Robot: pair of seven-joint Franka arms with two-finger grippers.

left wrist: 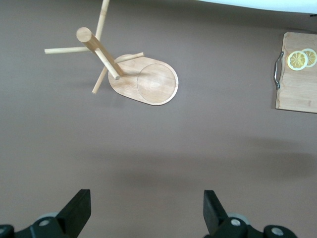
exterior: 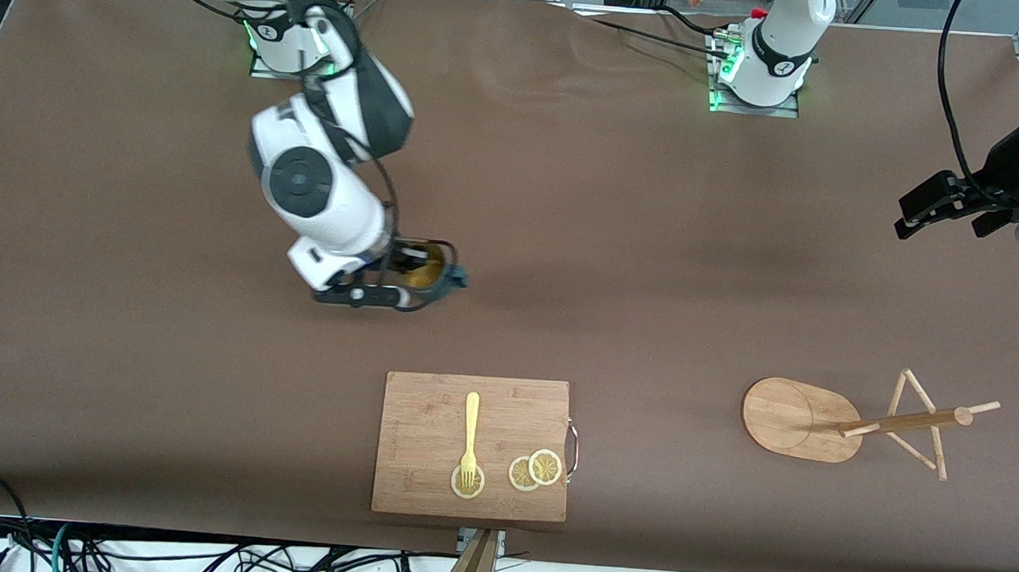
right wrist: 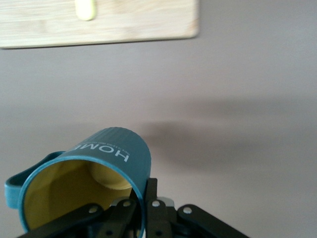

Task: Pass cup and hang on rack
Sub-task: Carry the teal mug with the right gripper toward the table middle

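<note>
Cup (exterior: 427, 275) first: from the front, the right gripper (exterior: 405, 279) has it by the rim, jaws clenched on the wall, over the open middle of the brown table (exterior: 617, 239). The rack (exterior: 851, 419) stands near the front edge toward the left arm's end, base flat, pegs free. A board (exterior: 472, 446) with a fork (exterior: 469, 436) and lemon slices (exterior: 536, 470) lies at the middle of the front edge. The left gripper (exterior: 937, 204) waits in the air, over the table's edge at its own end.

Left wrist view: the left jaws are released, spread wide over bare table, with the rack (left wrist: 143, 79) and the board's handle end (left wrist: 297, 89) in sight.

Right wrist view: the cup (right wrist: 81, 186) sits tilted, one finger inside its yellow bowl and one outside, handle (right wrist: 25, 173) sticking out sideways. For a clean pass, I'd bring it toward the left arm with body clear and handle free for a peg. Cables trail at the table's edges.
</note>
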